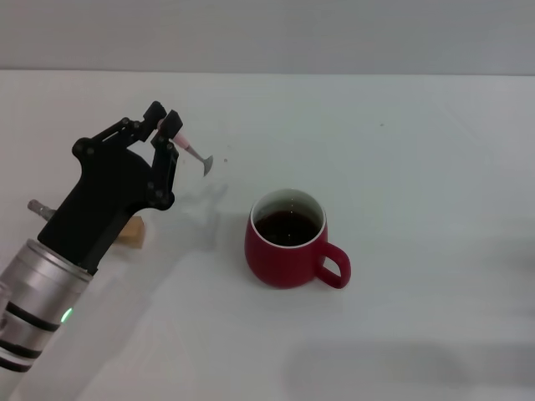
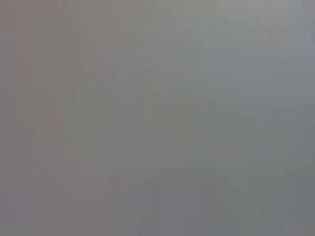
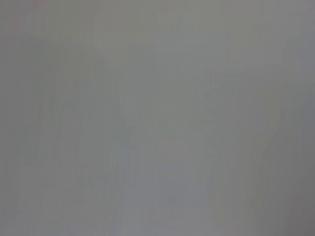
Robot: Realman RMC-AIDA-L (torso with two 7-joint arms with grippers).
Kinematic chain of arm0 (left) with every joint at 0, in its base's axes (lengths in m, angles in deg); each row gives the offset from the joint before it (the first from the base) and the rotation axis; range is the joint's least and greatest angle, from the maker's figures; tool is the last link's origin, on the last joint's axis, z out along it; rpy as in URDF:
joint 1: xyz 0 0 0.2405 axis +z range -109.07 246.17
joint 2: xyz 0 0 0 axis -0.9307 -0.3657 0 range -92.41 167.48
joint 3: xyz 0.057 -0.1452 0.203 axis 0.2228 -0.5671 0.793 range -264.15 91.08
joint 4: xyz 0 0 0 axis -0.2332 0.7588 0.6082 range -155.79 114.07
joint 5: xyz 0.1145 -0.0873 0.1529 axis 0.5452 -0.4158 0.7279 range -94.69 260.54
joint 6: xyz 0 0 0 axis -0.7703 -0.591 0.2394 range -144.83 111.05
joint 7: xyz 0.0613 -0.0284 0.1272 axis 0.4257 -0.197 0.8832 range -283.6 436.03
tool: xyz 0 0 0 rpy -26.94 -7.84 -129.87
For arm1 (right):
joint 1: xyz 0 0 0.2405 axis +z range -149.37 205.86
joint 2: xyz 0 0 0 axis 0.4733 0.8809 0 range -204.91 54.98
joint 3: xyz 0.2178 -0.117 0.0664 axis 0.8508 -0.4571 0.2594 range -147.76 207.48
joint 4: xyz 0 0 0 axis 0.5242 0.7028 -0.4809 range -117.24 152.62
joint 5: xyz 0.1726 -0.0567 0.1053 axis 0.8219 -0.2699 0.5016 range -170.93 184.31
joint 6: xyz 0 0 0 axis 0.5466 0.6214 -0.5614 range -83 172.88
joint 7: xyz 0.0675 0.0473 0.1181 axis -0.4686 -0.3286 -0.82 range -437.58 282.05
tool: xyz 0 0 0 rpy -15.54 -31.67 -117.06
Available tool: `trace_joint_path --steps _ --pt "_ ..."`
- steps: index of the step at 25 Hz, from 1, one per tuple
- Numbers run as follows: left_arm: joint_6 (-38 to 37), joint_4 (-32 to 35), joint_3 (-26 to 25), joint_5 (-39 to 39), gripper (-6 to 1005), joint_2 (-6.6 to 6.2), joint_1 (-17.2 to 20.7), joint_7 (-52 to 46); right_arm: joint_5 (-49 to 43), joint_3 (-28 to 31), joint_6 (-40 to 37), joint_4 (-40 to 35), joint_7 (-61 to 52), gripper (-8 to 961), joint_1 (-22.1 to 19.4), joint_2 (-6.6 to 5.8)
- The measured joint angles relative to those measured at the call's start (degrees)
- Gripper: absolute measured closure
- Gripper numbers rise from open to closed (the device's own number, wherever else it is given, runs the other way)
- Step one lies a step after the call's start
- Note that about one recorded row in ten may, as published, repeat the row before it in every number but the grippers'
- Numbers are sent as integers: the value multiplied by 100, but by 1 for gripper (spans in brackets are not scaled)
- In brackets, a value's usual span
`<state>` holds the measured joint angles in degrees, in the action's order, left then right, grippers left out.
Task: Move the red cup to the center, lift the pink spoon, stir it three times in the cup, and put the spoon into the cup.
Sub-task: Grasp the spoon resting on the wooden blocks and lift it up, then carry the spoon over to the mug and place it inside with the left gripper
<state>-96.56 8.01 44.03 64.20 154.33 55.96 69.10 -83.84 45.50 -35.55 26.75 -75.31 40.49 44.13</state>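
Observation:
The red cup (image 1: 289,242) stands on the white table near the middle, handle pointing right and toward me, dark liquid inside. My left gripper (image 1: 166,127) is raised at the left, shut on the pink spoon (image 1: 194,151) by its pink handle. The spoon's grey bowl hangs free to the right of the fingers, up and to the left of the cup, apart from it. The right gripper does not show in the head view. Both wrist views show only plain grey.
A tan wooden block (image 1: 132,232) lies on the table under the left arm, partly hidden by it. The white tabletop (image 1: 418,150) stretches to the right and behind the cup.

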Motion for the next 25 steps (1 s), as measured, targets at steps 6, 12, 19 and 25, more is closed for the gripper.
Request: trace_joint_path --steps 6,12,19,25 --pt "-28 21 -400 490 868 -7 -21 -299 1 10 32 -26 0 954 -3 0" --pt "-35 -11 -925 1148 868 -25 -79 -494 1 17 69 -44 0 953 22 -4" --pt "-103 22 -1527 1918 868 -124 -118 -975 1 18 80 -45 0 954 33 0" --pt "-203 74 -1860 2361 868 -182 -131 -1433 1 18 80 -43 0 954 51 7"
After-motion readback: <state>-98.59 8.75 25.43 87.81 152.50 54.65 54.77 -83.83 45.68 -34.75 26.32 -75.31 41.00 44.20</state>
